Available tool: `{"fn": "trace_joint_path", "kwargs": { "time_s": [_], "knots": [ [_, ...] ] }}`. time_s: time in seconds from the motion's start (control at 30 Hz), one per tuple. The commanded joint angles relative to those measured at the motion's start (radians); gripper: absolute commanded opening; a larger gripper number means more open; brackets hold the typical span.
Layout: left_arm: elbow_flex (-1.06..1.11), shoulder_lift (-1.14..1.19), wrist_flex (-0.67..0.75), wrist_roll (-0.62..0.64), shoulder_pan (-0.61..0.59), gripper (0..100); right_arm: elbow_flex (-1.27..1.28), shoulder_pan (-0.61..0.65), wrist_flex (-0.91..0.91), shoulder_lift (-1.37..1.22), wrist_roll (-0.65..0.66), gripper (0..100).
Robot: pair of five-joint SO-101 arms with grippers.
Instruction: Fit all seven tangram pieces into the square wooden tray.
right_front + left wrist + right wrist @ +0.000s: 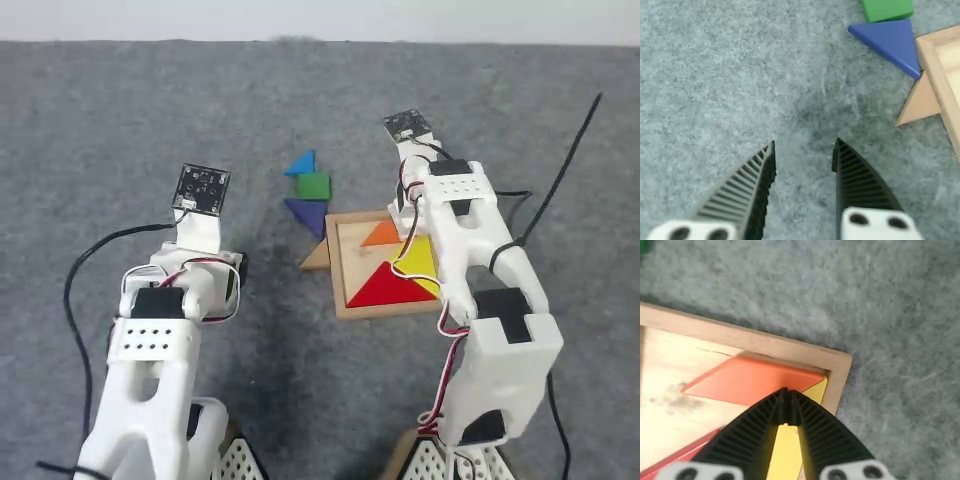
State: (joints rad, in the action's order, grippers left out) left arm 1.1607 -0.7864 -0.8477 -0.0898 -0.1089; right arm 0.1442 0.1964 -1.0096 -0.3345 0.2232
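Right gripper, fingers closed on nothing, is resting at the edge of the orange piece inside the tray, beside the yellow piece. Left gripper, fingers spread, is hanging over carpet near the loose blue triangle.

The white moulded-plastic left arm and right arm carry black servo blocks and rows of small holes. Red, white and black wires loop at their joints. Black ridged, pointed fingers sit on white screw-holed bases.
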Motion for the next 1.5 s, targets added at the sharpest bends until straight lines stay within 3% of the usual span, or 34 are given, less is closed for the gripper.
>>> {"fn": "trace_joint_path", "kwargs": {
  "time_s": [0.0, 0.13, 0.27, 0.63, 0.93, 1.13, 1.47],
  "knots": [
    [-0.005, -0.009, 0.025, 0.012, 0.002, 18, -0.041, 0.081, 0.008, 0.122, -0.040, 0.7],
    [-0.004, -0.009, 0.025, 0.012, 0.002, 18, -0.041, 0.174, 0.015, 0.148, -0.040, 0.7],
    [-0.004, -0.009, 0.025, 0.012, 0.002, 18, -0.038, 0.186, 0.015, 0.077, -0.040, 0.7],
    [-0.002, -0.009, 0.025, 0.012, 0.002, 18, -0.040, -0.019, 0.015, 0.024, 0.017, 0.7],
    [-0.030, -0.008, 0.017, 0.011, 0.003, 18, -0.035, -0.071, -0.010, 0.068, -0.023, 0.7],
    [-0.189, 0.052, -0.097, 0.017, 0.092, 18, 0.032, -0.071, -0.076, 0.262, -0.095, 0.7],
    [-0.699, 0.583, -0.265, 0.063, 0.210, 18, 0.555, -0.160, 0.082, 0.647, -0.086, 0.8]
  ]
}}
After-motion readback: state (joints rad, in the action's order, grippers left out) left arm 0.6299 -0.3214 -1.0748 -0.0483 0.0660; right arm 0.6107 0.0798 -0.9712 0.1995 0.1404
